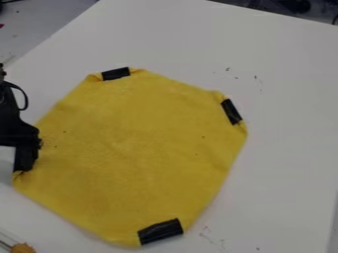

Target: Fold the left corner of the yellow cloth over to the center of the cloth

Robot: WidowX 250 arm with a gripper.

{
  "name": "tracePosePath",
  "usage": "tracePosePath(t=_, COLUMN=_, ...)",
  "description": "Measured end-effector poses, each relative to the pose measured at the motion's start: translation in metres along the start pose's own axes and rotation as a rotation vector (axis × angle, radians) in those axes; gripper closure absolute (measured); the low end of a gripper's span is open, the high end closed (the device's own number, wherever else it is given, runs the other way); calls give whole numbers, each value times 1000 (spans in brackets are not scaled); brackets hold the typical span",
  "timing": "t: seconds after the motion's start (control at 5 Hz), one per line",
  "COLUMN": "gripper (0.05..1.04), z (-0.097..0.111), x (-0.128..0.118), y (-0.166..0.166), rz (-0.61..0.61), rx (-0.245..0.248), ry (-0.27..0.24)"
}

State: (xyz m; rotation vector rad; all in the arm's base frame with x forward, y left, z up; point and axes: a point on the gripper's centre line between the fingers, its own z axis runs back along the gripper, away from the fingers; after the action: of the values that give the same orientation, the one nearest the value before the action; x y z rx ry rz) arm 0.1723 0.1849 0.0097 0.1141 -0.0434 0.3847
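The black gripper (25, 137) is at the left edge of the camera view, over the left corner of a yellow cloth (132, 148). The cloth lies mostly flat, its four corners folded in and wrapped with black tape. One taped corner (25, 158) is right below the gripper; whether it is held cannot be told. The other black tape pieces are at the top left (116, 73), the right (232, 111) and the bottom (160, 231) of the cloth.
A white table (290, 148) lies under the cloth, with small dark marks on its top. At the bottom left corner is an orange-tipped object (22, 248). Dark items are behind the table's far edge.
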Motion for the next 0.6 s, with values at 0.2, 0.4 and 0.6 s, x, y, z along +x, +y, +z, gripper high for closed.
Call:
tracePosePath(t=0.2, gripper=426, z=-4, x=2, y=2, rz=1, rx=2, ry=10)
tracePosePath(t=0.4, gripper=725, z=-5, x=4, y=3, rz=0, rx=3, ry=9)
tracePosePath(t=0.6, gripper=924, z=-5, x=3, y=3, rz=5, rx=7, ry=13)
